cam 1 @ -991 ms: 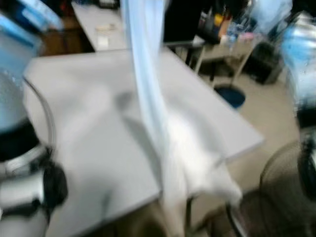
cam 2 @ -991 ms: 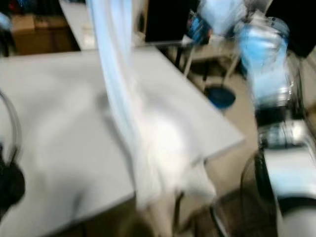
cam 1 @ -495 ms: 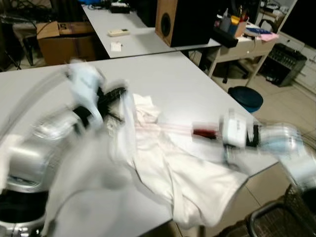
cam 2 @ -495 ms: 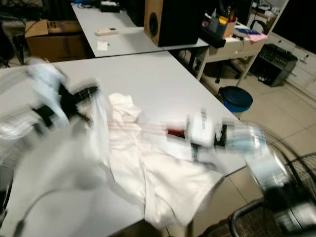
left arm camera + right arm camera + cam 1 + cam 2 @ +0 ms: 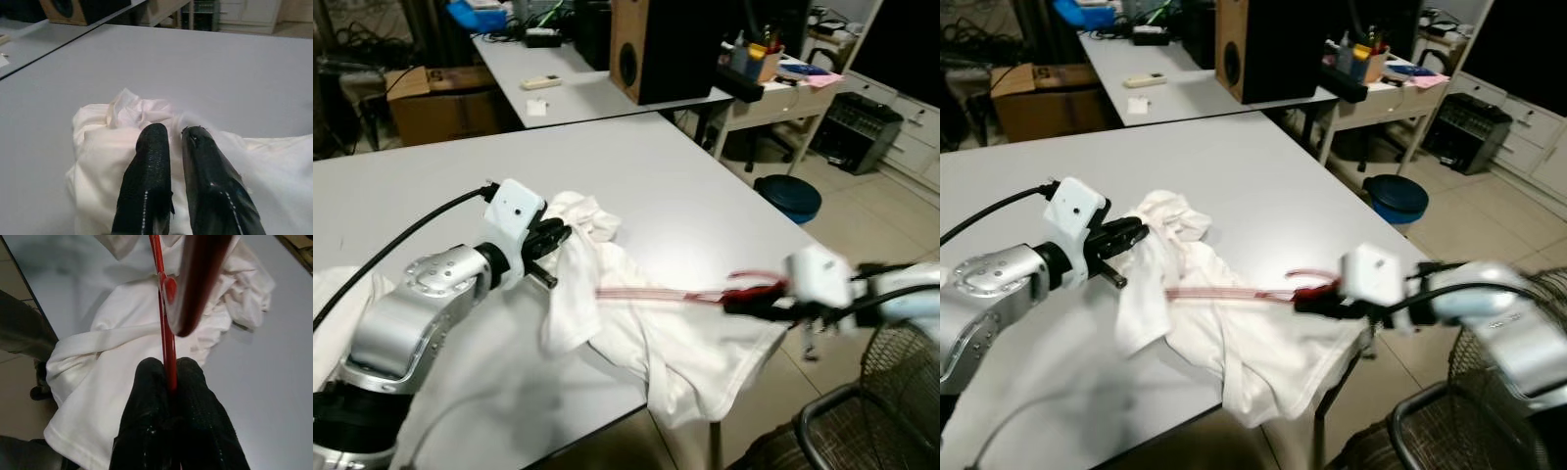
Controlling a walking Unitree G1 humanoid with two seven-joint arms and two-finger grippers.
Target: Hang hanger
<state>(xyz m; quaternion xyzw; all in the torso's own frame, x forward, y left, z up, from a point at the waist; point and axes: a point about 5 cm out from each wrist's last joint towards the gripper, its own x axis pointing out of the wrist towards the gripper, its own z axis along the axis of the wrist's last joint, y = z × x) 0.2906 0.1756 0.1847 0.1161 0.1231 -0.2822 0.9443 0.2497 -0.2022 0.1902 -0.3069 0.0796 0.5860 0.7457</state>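
A red hanger (image 5: 1263, 291) lay across the middle of the head-camera frame, over a crumpled white garment (image 5: 1234, 338) on a grey table (image 5: 1234, 176). Its long axis ran nearly level, from centre left to centre right, with the hooked end toward the right. That right end was clamped between the two black fingers of the right gripper (image 5: 1307, 304), which reached in from the right edge of the frame at the table's near corner. In the right wrist view, the thin red bar (image 5: 166, 340) ran straight out from between the pressed-together fingers (image 5: 146, 396), with a blurred, darker red part of the hanger crossing above it.

The left gripper (image 5: 553, 240) sat at centre left of the frame, at the garment's bunched upper end. In the left wrist view its fingertips (image 5: 155, 139) stood close together with a narrow gap, lying on the white cloth; whether any fabric was pinched between them was hard to tell. The garment draped over the table's front edge at lower centre. A wooden speaker (image 5: 651, 49) stood on another table at the upper centre, and a blue bin (image 5: 788, 196) was on the floor at the right.
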